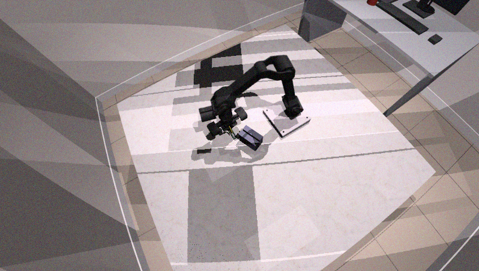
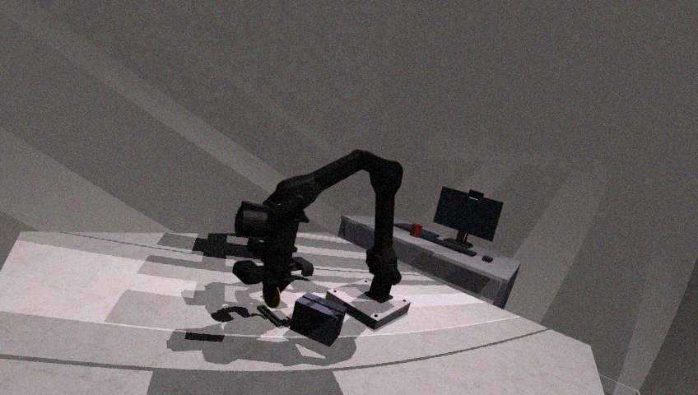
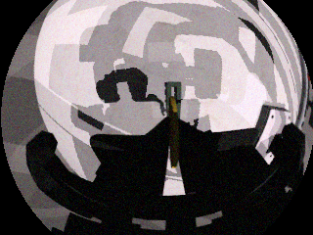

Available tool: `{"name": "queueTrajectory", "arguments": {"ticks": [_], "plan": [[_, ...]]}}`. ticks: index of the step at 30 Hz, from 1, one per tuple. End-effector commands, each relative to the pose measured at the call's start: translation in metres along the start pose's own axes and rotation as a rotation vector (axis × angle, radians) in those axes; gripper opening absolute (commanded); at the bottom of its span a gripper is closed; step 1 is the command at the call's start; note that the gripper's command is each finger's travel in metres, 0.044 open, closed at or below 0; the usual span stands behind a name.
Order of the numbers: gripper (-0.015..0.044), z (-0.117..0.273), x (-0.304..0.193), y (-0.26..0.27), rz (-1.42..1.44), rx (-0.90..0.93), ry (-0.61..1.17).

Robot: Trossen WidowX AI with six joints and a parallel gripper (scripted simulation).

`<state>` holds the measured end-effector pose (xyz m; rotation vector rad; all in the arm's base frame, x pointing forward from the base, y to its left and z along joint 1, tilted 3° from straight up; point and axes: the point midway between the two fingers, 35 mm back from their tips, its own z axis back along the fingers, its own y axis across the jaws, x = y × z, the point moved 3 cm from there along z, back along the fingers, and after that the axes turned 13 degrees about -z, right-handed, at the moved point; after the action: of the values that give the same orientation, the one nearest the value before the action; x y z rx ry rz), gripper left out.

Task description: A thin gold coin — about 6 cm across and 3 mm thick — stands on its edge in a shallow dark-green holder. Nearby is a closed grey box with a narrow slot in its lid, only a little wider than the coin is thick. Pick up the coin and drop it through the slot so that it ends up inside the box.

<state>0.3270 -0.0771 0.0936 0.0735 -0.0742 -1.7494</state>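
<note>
My gripper (image 1: 230, 131) (image 2: 273, 295) (image 3: 170, 119) points down and is shut on the thin gold coin (image 1: 230, 129) (image 2: 276, 295) (image 3: 175, 108), which shows edge-on between the fingers in the wrist view. The coin hangs a little above the dark-green holder (image 2: 272, 316) (image 3: 172, 86), which lies on the table just below and ahead of the fingers. The closed grey box (image 1: 250, 136) (image 2: 317, 318) stands right beside it, to the right of the gripper. The narrow slot runs along its lid.
The arm's white base plate (image 1: 288, 125) (image 2: 368, 311) lies just behind the box. A desk with a monitor (image 2: 467, 212), a keyboard and a red cup (image 2: 416, 229) stands beyond the table's edge. A flat dark patch (image 1: 204, 151) (image 2: 204, 336) lies left of the box.
</note>
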Motion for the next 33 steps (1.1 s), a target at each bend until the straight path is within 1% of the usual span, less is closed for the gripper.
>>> {"name": "queueTrajectory", "arguments": {"ticks": [1,21,25,33], "plan": [[0.0,0.011,0.0,0.001,0.0,0.004,-0.001],[0.0,0.062,-0.002,-0.004,-0.01,-0.017,-0.008],[0.0,0.066,-0.002,-0.004,-0.005,-0.018,-0.009],[0.0,0.066,0.004,-0.002,0.221,-0.019,-0.007]]}}
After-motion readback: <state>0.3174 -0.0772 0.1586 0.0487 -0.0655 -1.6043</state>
